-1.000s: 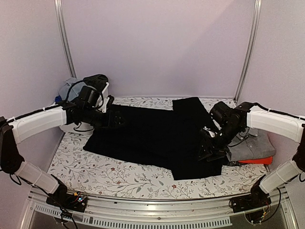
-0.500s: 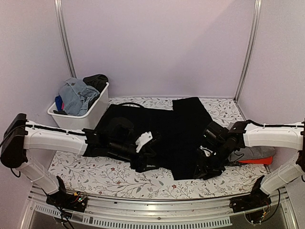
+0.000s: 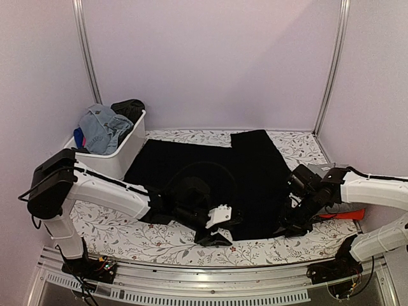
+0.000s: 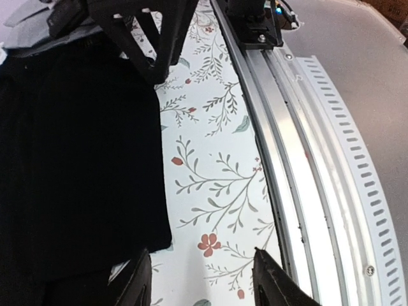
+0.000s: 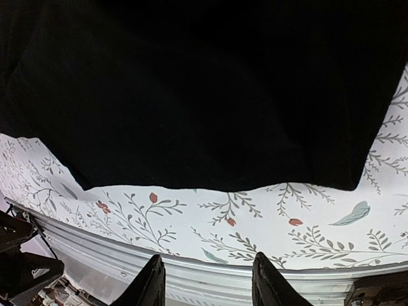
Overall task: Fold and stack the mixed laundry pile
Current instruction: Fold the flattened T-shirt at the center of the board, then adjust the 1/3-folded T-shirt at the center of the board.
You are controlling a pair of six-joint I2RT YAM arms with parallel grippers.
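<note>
Left claw (image 3: 213, 238): fingers parted partway and gripping nothing. Only the floral table (image 4: 217, 191) shows between them, close to the metal rail (image 4: 306, 159).
Right claw (image 3: 290, 226): fingers likewise parted and holding nothing, with the tips over a bare strip of table at the near edge.
Black garment (image 3: 210, 169): spread flat on the table, its near hem just beyond both claws. In the left wrist view a corner of it lies right by one fingertip, and I cannot tell whether they touch. In the right wrist view the hem runs across just ahead of the tips, apart from them.
Grey shirt (image 3: 349, 207): folded, near the right claw on its outer side, mostly hidden behind that arm.
Red shirt (image 3: 341, 215): a thin edge showing under the grey one, beside the right claw.
White tub (image 3: 118, 162): well apart from the left claw, back past that arm's elbow at the far left corner.
Denim pieces (image 3: 102, 127): heaped in the tub, with a dark cloth (image 3: 127, 107) behind them.
</note>
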